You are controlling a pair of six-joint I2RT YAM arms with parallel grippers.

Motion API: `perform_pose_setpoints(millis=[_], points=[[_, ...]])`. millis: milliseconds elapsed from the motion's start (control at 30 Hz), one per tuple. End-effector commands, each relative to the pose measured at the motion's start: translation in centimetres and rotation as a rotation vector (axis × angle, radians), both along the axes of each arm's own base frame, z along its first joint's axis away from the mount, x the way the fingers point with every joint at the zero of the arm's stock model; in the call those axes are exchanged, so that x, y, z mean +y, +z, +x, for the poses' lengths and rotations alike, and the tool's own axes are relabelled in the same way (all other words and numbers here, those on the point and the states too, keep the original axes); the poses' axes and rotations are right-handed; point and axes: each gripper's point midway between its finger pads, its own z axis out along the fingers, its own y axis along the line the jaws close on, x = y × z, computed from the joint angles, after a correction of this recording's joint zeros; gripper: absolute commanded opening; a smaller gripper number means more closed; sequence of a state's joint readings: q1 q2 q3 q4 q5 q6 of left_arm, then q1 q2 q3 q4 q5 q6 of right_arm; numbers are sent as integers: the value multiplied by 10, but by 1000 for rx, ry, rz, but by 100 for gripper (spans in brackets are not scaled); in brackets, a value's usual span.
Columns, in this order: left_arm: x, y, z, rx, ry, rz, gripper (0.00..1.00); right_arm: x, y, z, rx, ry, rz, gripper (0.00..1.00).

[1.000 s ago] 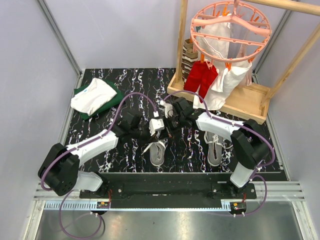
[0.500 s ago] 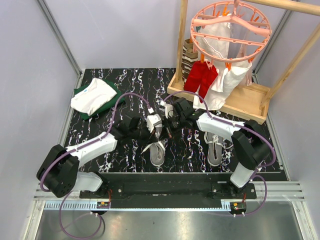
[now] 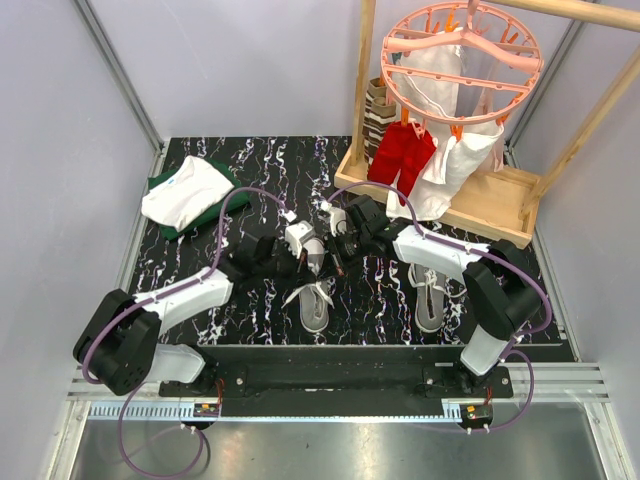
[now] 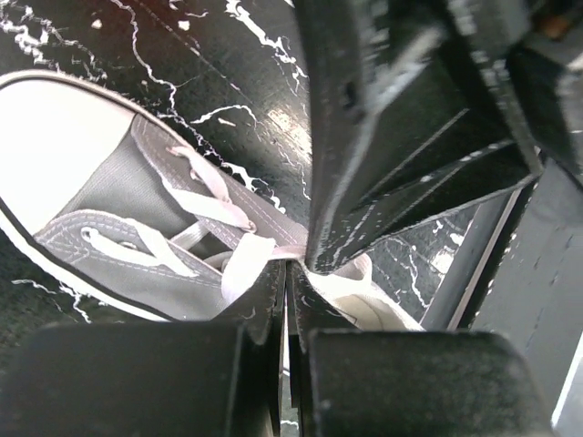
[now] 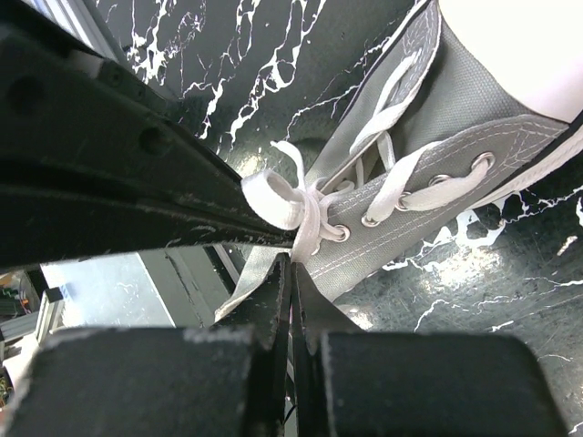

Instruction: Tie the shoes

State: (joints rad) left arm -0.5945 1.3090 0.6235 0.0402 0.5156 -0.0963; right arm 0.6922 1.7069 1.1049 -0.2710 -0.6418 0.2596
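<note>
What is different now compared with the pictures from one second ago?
The left tool, shut on a lace, moved leftward, away from the right tool. The right tool, also shut on the lace, the middle shoe and the right shoe stayed where they were.

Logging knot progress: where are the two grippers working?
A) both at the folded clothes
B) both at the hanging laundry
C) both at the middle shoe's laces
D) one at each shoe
C: the left gripper and right gripper are each shut on the laces of the middle shoe; the other shoe lies apart from both.
</note>
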Motion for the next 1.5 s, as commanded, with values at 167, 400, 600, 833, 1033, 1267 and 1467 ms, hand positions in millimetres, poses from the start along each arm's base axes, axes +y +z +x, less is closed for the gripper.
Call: perform_pose_setpoints(millis=[167,400,600,833,1033,1267,1467], points=[[-2,19,11,72,98,-149,0,9,22,2,-35,9,71,0],[-8,25,5,147,84,-224,0,10,19,3,-24,0,67,0],[-10,22,3,200,97,-233,0,9,19,3,-29,-6,65,0],[-13,18,-3,302,120,-255,0,9,20,5,-34,-13,65,0],[-14,16,-2,316,126,-268,0,10,21,4,-27,-9,69,0],[-11,4,0,341,165,-233,0,13,24,6,-32,-7,78,0],[-16,6,-1,342,119,-254,0,14,23,4,-18,2,85,0]])
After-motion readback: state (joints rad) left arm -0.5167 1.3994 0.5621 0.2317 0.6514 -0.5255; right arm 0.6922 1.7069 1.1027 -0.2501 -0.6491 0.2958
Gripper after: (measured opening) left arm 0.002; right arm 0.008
